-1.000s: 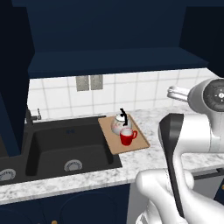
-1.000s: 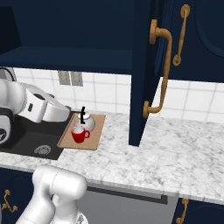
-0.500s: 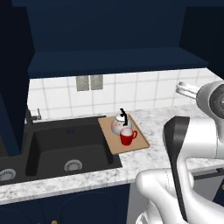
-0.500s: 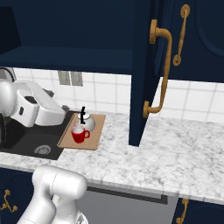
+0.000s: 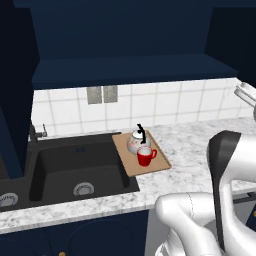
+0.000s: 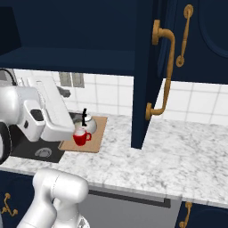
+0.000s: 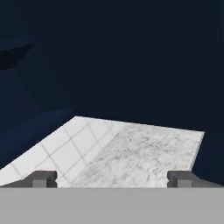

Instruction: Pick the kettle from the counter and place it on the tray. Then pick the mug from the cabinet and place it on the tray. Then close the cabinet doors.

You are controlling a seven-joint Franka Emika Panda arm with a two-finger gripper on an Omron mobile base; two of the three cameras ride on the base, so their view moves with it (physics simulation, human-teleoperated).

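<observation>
The kettle (image 5: 135, 141) and the red mug (image 5: 145, 156) both stand on the wooden tray (image 5: 157, 164), the mug just in front of the kettle. From the right base view, the kettle (image 6: 88, 124), mug (image 6: 80, 137) and tray (image 6: 96, 139) lie just right of my white arm. The navy cabinet (image 5: 130, 67) stands open above, its shelf bare. One cabinet door (image 6: 143, 89) juts out over the counter (image 6: 178, 151), brass handle (image 6: 164, 71) toward me. My gripper (image 7: 111, 179) is open and holds nothing, facing speckled counter (image 7: 144, 153) and dark navy panels.
A black sink (image 5: 75, 170) with a faucet (image 5: 35, 134) lies left of the tray. The other open door (image 5: 15, 100) hangs at far left. White wall tiles (image 5: 165, 105) back the counter. Another navy door with a brass handle (image 6: 183, 38) is at the right.
My arm has swung to the right, its upper part leaving the left base view's edge and sliding toward the tray in the right base view. Kettle and mug have not moved.
</observation>
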